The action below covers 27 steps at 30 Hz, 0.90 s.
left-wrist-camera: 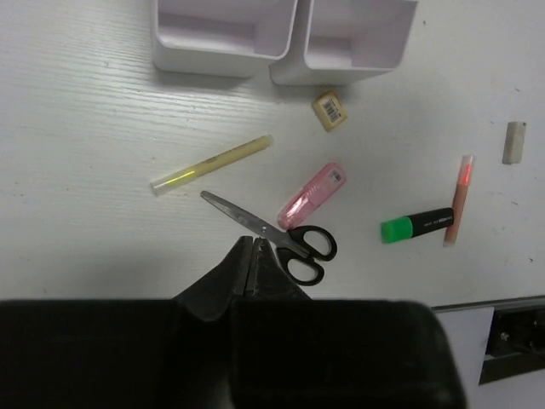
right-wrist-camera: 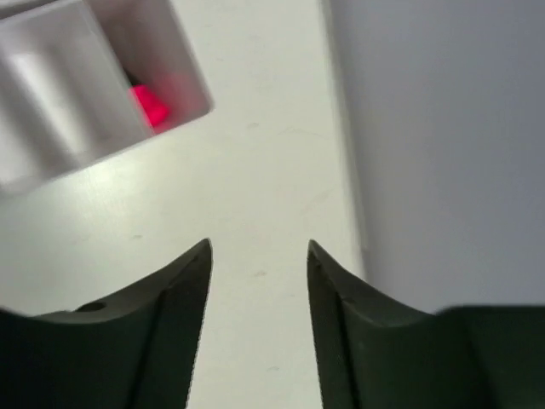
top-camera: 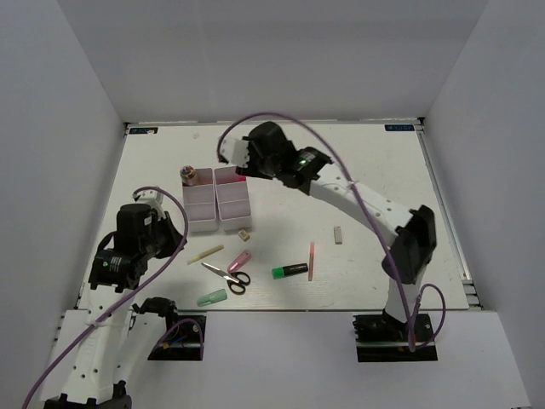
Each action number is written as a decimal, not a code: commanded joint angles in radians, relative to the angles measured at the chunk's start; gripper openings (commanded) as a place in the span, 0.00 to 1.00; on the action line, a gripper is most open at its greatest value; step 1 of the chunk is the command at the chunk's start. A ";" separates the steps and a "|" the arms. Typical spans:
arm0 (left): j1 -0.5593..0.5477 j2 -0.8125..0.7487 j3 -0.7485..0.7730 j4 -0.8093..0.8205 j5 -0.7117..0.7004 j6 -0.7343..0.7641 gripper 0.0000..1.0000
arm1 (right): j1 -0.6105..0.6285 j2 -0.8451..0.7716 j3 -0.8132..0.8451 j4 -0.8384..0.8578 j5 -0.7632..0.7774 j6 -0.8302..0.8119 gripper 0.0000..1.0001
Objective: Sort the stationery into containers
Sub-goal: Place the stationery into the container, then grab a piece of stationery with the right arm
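Black-handled scissors (left-wrist-camera: 272,234) lie on the white table (left-wrist-camera: 77,170), blades aimed at the far left and loops nearest the arm bases. In the left wrist view they sit just past the tips of the left hand (left-wrist-camera: 252,256). Its fingers are pressed together with nothing between them, and they do not touch the scissors.

A pink highlighter (left-wrist-camera: 311,196) lies just beside the scissor handles on the far side, and a thin yellow stick (left-wrist-camera: 211,164) lies a little beyond the blades. To the right come a green highlighter (left-wrist-camera: 417,226) and a thin pink stick (left-wrist-camera: 458,200), which look as if they meet near the highlighter's black end. A pale eraser (left-wrist-camera: 513,142) lies apart, farther right. A small tan eraser (left-wrist-camera: 330,111) rests just in front of the right tray (left-wrist-camera: 358,34), which stands side by side with the left tray (left-wrist-camera: 223,38). A pale green marker (top-camera: 212,297) lies nearest the bases, close to the scissors.

The right hand (right-wrist-camera: 258,256) hangs over bare table past the trays' far end, well apart from the loose stationery. Its fingers are spread and hold nothing. One tray compartment beside it holds something bright pink (right-wrist-camera: 149,106) (too blurred to name).
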 commanded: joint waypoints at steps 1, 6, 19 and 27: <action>0.004 0.016 -0.003 0.019 0.110 0.000 0.09 | -0.069 -0.116 -0.071 -0.308 -0.306 0.309 0.56; 0.004 0.030 -0.041 0.034 0.218 0.003 0.99 | -0.112 -0.286 -0.411 -0.485 -0.634 0.313 0.72; 0.005 -0.070 -0.142 0.118 0.143 0.036 0.17 | -0.054 -0.376 -0.846 -0.170 -0.791 0.012 0.61; 0.002 -0.133 -0.154 0.109 0.028 0.040 0.94 | -0.011 -0.296 -0.843 -0.014 -0.703 0.023 0.73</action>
